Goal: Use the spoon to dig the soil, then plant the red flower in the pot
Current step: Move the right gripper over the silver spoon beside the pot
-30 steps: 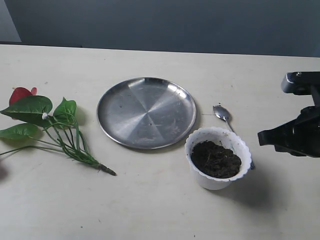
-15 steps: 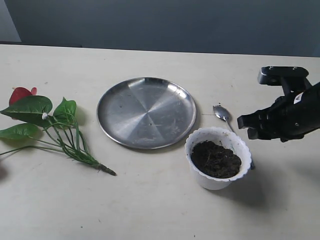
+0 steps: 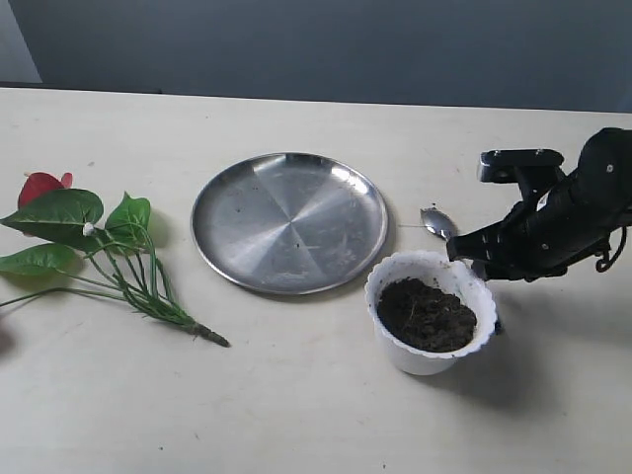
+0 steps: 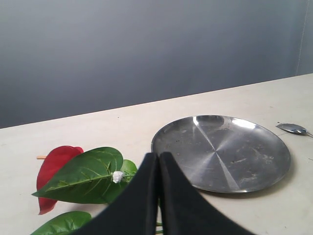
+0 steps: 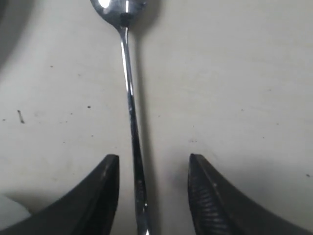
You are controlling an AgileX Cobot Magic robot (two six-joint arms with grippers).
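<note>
1. Your right gripper point(image 3: 464, 253) is hanging over the spoon point(image 3: 437, 222), toward the right edge of the table point(image 3: 296, 395), just behind the pot point(image 3: 431, 312).
2. In the right wrist view its fingers point(image 5: 102, 196) are standing apart, one on each side of the spoon point(image 5: 129, 98) handle. The handle is running between them, closer to one finger than the other. No contact is showing; whether the tips are touching the table, you cannot tell.
3. The spoon is lying flat on the table, bowl pointing toward the far edge, handle passing behind the pot on its right side.
4. The pot is sitting upright right of centre, toward the near edge, with the soil point(image 3: 426, 314) filling it to just below the scalloped rim.
5. The steel plate point(image 3: 289, 221) is sitting mid-table, just left of the spoon and just behind the pot.
6. The red flower point(image 3: 84, 247) is lying on its side at the left edge, well apart from the pot, stem end pointing toward the near edge.
7. Your left gripper point(image 4: 159, 161) is showing its fingers pressed together, holding nothing, above the flower's leaves point(image 4: 83, 176).
</note>
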